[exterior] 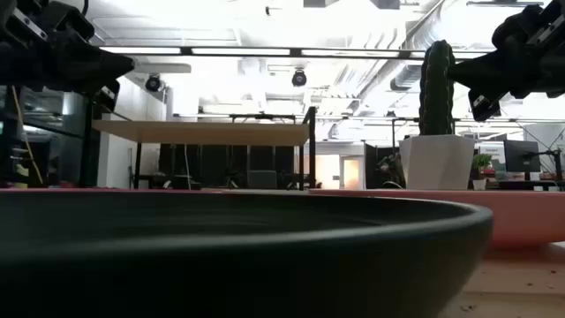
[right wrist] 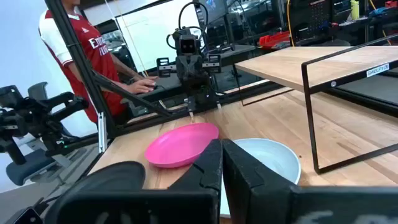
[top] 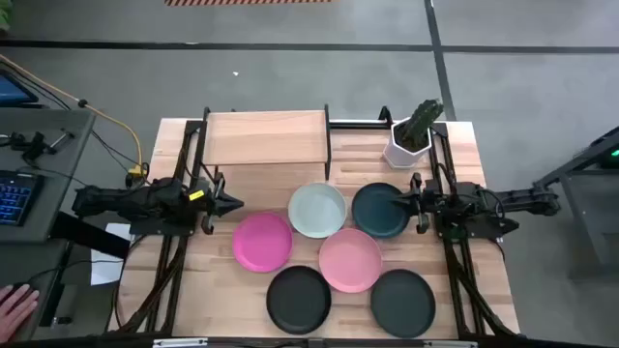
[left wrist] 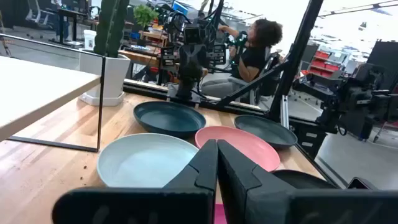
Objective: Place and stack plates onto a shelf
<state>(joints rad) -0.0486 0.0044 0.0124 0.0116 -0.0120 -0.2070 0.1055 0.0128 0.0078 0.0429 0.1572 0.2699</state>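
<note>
Six round shallow matte plates lie flat on the planked wooden table [top: 484, 164], clustered around its centre, none of them on the shelf. The pale mint-white plate [top: 317, 210] sits at 12 o'clock of the group, with the dark teal plate [top: 380, 210] just beside it at 3 o'clock. The magenta plate [top: 262, 242] lies at 9 o'clock of the cluster and the light pink plate [top: 350, 259] at its middle, touching or slightly overlapping the mint-white and teal ones. The black plate [top: 298, 299] lies at 7 o'clock and the dark grey-green plate [top: 402, 303] at 5 o'clock.

The small raised light-wood shelf [top: 264, 138] on its black metal frame stands at 12 o'clock of the table, bare on top. A white hexagonal pot with a green cactus [top: 411, 143] stands at 3 o'clock of the shelf.

The left pincer [top: 232, 204] hovers at 9 o'clock of the plates, near the magenta one, its fingers pressed together on nothing. The right pincer [top: 398, 202] hangs over the teal plate's 3 o'clock rim, also pressed together and empty.
</note>
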